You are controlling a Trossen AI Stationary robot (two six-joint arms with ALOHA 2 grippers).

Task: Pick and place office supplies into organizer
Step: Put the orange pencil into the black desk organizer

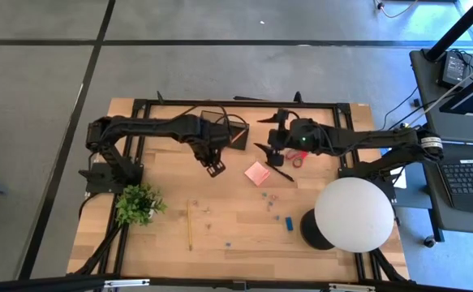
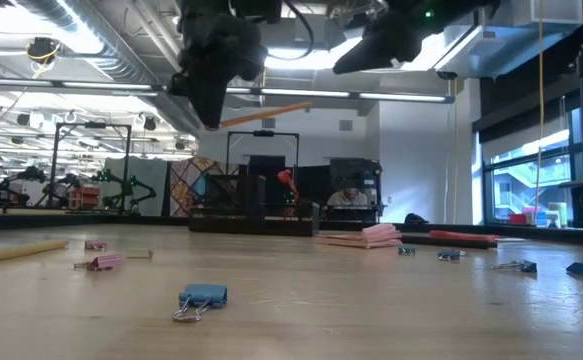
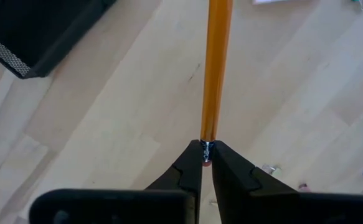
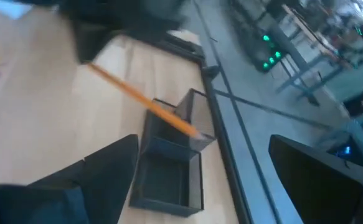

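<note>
The left tool [image 3: 205,163] is raised above the pale wooden worktop [image 1: 236,235], its two dark fingers [image 3: 181,171] clenched on the metal-banded eraser end of a slim orange-brown wooden pencil [image 3: 216,68]. In the left wrist view the pencil runs straight away from the fingertips over bare wood, with a corner of the small black mesh desk organizer [image 3: 25,37] off to one side. From overhead, the left tool [image 1: 213,166] hangs just beside the organizer [image 1: 217,122], which stands near the far edge of the worktop, and the pencil [image 1: 238,136] slants away from the tool towards it. The right wrist view shows the pencil [image 4: 141,102] crossing above the organizer [image 4: 169,168], its far end over the taller square cup next to the lower rectangular tray.

The right tool [image 1: 278,138] hovers nearby over the far middle of the worktop, its fingers spread wide and grasping nothing. Below it lie red-handled scissors [image 1: 294,158], a black pen [image 1: 281,172] and a pink square sticky-note pad [image 1: 257,173]. A second orange-brown pencil [image 1: 189,225] lies nearer the front edge, well apart from the organizer, with a small blue block [image 1: 289,222] and tiny clips [image 1: 270,201] scattered to the pencil's right. A blue binder clip [image 2: 201,298] sits closest in the low view. A green potted plant [image 1: 137,203] and a white globe lamp [image 1: 354,214] stand at the front corners.
</note>
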